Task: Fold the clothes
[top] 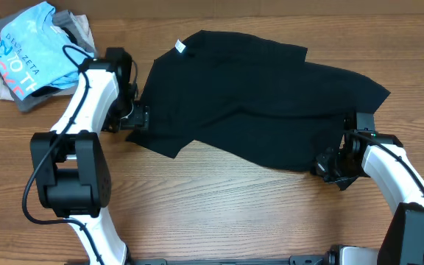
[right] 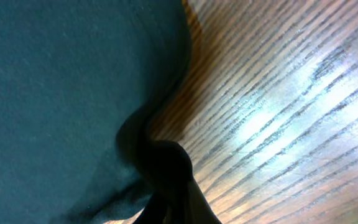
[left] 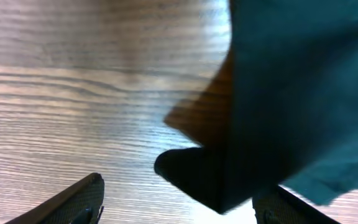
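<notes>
The black garment lies spread across the middle of the table, with its small white label at the far left edge. My left gripper is at the garment's left edge. In the left wrist view it is open, and a corner of the black cloth hangs between its fingers. My right gripper is at the garment's near right corner. In the right wrist view it is shut on a bunched fold of the black cloth.
A light blue tee with white and red lettering lies on grey and beige garments at the back left corner. Bare wooden table runs along the front.
</notes>
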